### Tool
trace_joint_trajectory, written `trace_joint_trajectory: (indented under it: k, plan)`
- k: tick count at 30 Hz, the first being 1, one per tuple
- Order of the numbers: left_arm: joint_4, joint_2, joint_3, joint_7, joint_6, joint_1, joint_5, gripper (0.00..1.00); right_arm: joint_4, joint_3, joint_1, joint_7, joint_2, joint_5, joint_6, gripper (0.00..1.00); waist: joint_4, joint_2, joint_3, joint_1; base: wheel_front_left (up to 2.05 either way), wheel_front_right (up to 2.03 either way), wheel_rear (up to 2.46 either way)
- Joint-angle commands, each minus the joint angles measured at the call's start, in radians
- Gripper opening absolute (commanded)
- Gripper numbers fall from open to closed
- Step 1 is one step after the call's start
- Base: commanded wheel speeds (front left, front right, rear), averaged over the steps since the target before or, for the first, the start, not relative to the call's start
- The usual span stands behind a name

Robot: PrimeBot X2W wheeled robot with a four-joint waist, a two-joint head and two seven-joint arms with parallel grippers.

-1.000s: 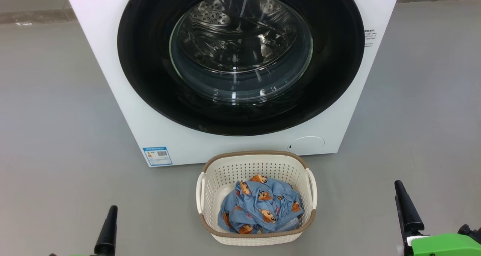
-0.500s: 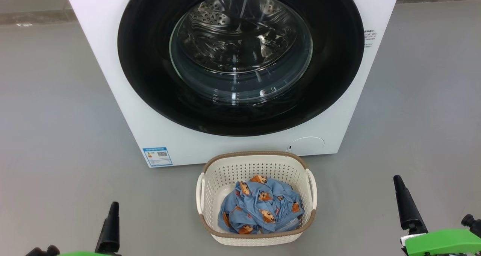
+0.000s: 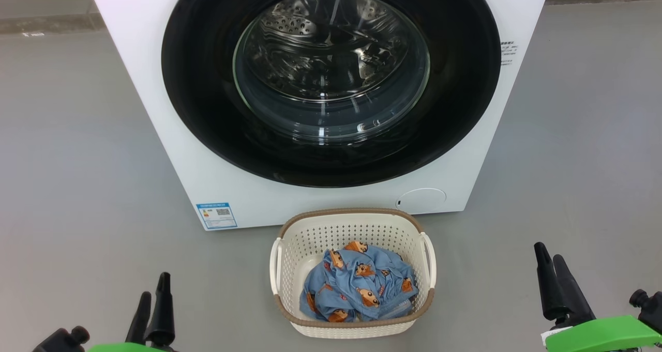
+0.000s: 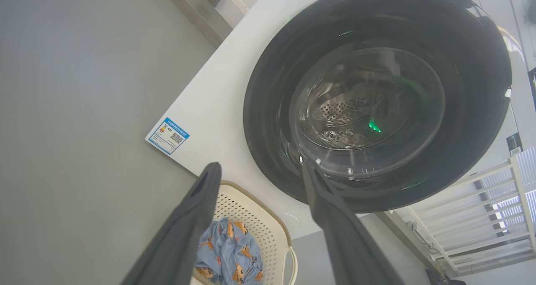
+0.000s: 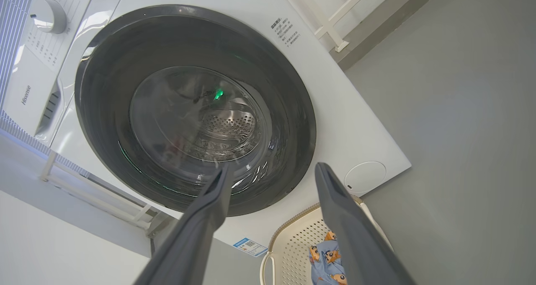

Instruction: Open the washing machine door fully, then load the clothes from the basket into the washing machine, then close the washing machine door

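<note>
The white washing machine [image 3: 150, 98] stands ahead, and its washing machine door [image 3: 207, 109], black-rimmed with a clear glass bowl, lies flat against the front. On the floor before it sits the cream basket [image 3: 351, 211] holding clothes [image 3: 357, 285], a light blue garment with orange-brown animal prints. My left gripper [image 3: 154, 287] is open at the lower left, well clear of the basket. My right gripper [image 3: 548, 253] is open at the lower right, also clear. In the left wrist view the open left gripper [image 4: 260, 168] points at the door [image 4: 268, 109], as does the right gripper [image 5: 273, 168] in its view.
Grey floor surrounds the washer on both sides. A blue label sticker [image 3: 216, 215] and a round cover [image 3: 423, 199] mark the washer's lower front. A control knob [image 5: 44, 15] sits near the top. White railing [image 4: 481, 201] stands beside the machine.
Both wrists have turned, so two fingers of each gripper now show instead of one. The right gripper has risen slightly. Door, basket and clothes have not moved.
</note>
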Motion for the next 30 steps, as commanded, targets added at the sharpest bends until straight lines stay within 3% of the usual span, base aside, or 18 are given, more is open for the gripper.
trace_joint_trajectory:
  k: [1,22,30]
  plan:
    - [-0.036,0.018,0.014,-0.014,-0.007,-0.013,0.042,1.0,-0.038,0.018,-0.012,-0.014,-0.019,-0.044,0.001,1.0,0.0,0.0,0.0,-0.0001,0.0,0.0,0.0]
    - [-0.094,0.043,-0.015,-0.079,-0.008,0.002,0.408,1.0,-0.073,0.032,0.007,-0.078,-0.038,-0.349,0.001,1.0,0.001,0.0,0.006,-0.0001,0.0,0.0,0.0]
    - [-0.111,0.045,-0.017,-0.1,-0.009,0.007,0.502,1.0,-0.076,0.034,0.018,-0.099,-0.036,-0.425,0.001,1.0,0.001,0.0,0.01,-0.0001,0.0,0.0,0.0]
